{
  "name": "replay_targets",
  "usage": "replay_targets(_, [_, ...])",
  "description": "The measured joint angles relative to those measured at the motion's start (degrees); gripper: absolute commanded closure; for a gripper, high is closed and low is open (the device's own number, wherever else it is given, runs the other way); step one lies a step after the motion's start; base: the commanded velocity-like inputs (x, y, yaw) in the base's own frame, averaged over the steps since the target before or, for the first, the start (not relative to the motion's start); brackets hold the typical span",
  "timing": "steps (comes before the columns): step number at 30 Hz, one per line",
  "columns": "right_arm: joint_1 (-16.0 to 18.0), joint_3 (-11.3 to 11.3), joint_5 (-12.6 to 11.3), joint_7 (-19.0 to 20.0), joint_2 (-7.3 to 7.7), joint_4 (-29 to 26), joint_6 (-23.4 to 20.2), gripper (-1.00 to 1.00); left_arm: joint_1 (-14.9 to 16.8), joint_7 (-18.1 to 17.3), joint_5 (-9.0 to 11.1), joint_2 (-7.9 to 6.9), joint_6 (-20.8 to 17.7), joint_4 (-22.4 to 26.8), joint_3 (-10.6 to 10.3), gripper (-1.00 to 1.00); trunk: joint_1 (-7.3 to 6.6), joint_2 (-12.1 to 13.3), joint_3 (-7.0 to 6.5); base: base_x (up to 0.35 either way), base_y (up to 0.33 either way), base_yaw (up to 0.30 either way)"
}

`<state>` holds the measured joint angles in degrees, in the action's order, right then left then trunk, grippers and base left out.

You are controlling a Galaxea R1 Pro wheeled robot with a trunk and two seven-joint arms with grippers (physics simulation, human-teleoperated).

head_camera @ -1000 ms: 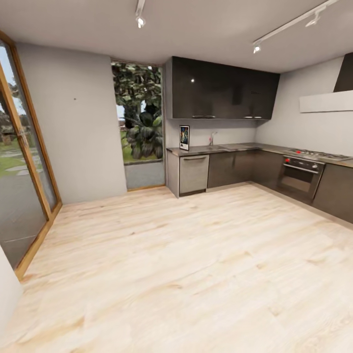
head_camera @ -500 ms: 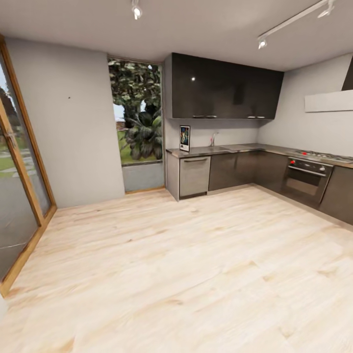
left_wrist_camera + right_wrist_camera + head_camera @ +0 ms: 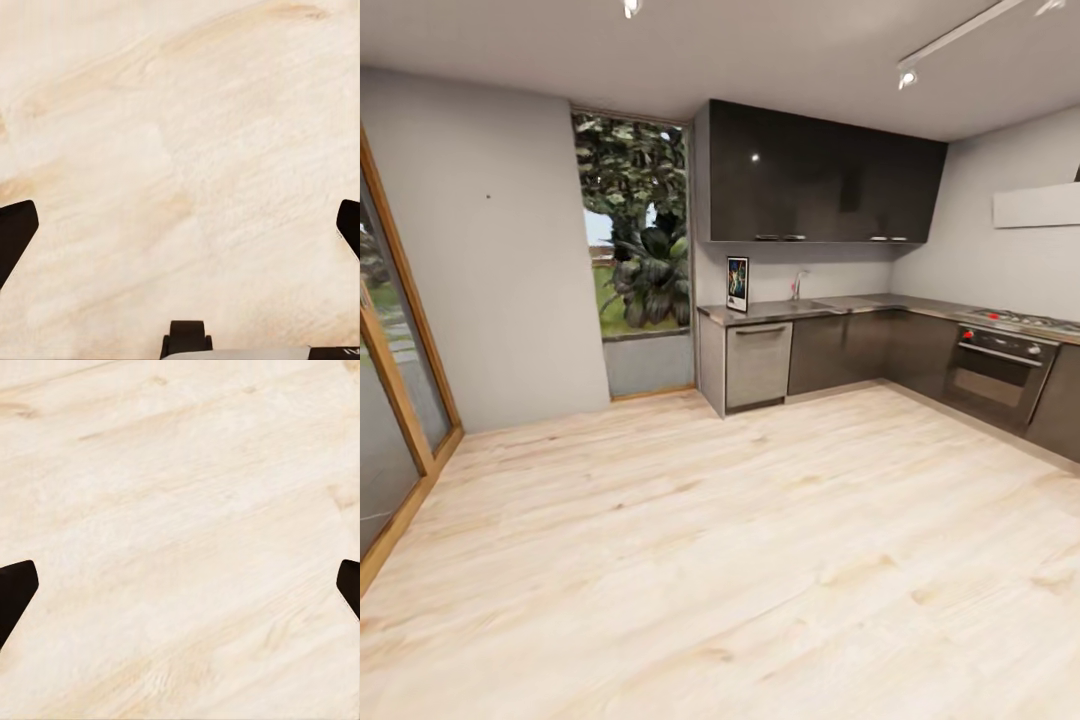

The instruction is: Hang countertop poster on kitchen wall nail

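Poster (image 3: pixel 737 284) upright on smooth grey countertop (image 3: pixel 840 305), rectangular, black-framed

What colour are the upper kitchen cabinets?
Glossy dark grey-black upper cabinets, best in the head view.

Bright, even daylight pours in through the tall window (image 3: pixel 632 240) and the glass door (image 3: pixel 390 400). The ceiling spotlights (image 3: pixel 908 78) leave small glints on the glossy dark wall cabinets (image 3: pixel 820 175). Shadows are faint. Straight lines bow toward the edges, and the pale floor (image 3: pixel 740 560) looks soft and smeared close up.
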<state>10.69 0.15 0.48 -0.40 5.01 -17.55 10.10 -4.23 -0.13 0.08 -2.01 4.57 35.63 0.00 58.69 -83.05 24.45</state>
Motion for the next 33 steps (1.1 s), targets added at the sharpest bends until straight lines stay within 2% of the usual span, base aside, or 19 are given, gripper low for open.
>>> replay_targets(33, [0.0, 0.01, 0.0, 0.0, 0.0, 0.01, 0.0, -1.0, 0.01, 0.01, 0.0, 0.0, 0.01, 0.03, 0.0, -1.0, 0.0, 0.0, 0.0, 0.334, -0.131, 0.0])
